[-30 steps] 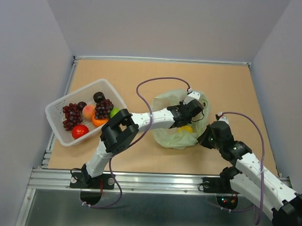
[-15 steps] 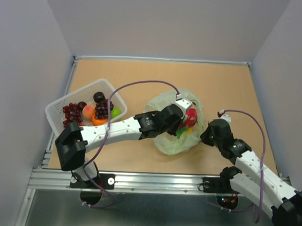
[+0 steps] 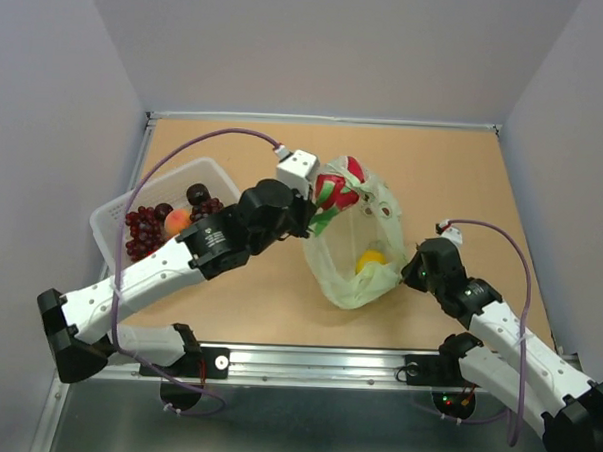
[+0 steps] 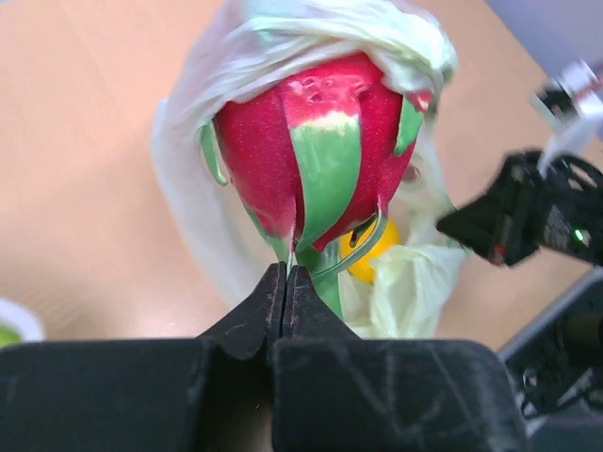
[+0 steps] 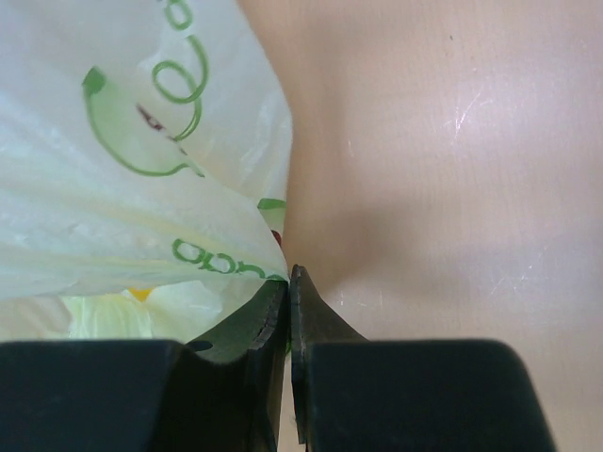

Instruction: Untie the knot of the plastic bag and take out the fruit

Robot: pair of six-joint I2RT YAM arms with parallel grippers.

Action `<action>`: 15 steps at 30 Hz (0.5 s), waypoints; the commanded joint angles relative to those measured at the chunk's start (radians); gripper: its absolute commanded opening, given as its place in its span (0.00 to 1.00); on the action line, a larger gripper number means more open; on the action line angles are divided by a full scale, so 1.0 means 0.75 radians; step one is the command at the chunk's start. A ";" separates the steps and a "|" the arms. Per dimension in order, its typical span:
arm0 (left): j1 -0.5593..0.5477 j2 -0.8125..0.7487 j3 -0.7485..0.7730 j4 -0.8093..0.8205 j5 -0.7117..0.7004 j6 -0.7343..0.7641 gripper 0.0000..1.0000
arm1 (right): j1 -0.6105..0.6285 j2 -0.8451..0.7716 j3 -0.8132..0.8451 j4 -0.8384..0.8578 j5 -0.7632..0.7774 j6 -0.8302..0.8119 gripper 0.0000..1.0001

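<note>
My left gripper (image 3: 315, 213) (image 4: 285, 274) is shut on a thin green leaf of the pink dragon fruit (image 3: 339, 190) (image 4: 316, 151). The fruit hangs just above the open mouth of the pale green plastic bag (image 3: 351, 281) (image 4: 203, 221), with the bag's rim draped over its top. A yellow lemon (image 3: 370, 259) (image 4: 375, 266) lies inside the bag. At the bag's right edge my right gripper (image 3: 410, 275) (image 5: 289, 279) is shut on a fold of the plastic bag (image 5: 122, 217). The knot is out of view.
At the left stands a white basket (image 3: 108, 244) with a peach (image 3: 178, 221), red grapes (image 3: 139, 231), a dark plum (image 3: 197, 193) and other fruit. The left arm's forearm (image 3: 200, 247) crosses over the basket's right end. Grey walls close in the table.
The left arm has raised the dragon fruit out of the bag, up and to the far left, pulling the bag's mouth tall. The right gripper has kept its place.
</note>
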 commanded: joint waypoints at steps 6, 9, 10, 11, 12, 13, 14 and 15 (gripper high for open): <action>0.453 -0.282 -0.096 -0.174 -0.388 -0.300 0.00 | -0.007 -0.040 0.039 0.028 0.015 0.005 0.09; 0.659 -0.368 -0.198 -0.173 -0.290 -0.262 0.00 | -0.005 -0.050 0.033 0.026 0.013 0.005 0.09; 0.678 -0.389 -0.213 -0.120 -0.138 -0.233 0.00 | -0.005 -0.052 0.031 0.026 0.011 0.003 0.09; 0.686 -0.407 -0.223 -0.085 -0.053 -0.202 0.00 | -0.005 -0.054 0.031 0.026 0.009 0.001 0.09; 0.688 -0.437 -0.233 -0.052 0.029 -0.174 0.00 | -0.005 -0.052 0.031 0.026 0.007 0.001 0.09; 0.686 -0.446 -0.246 0.001 0.216 -0.123 0.00 | -0.005 -0.054 0.033 0.026 0.001 -0.003 0.09; 0.686 -0.444 -0.248 0.019 0.309 -0.102 0.00 | -0.005 -0.050 0.035 0.028 -0.003 -0.005 0.09; 0.684 -0.434 -0.244 0.026 0.389 -0.094 0.00 | -0.005 -0.044 0.039 0.028 -0.007 -0.009 0.09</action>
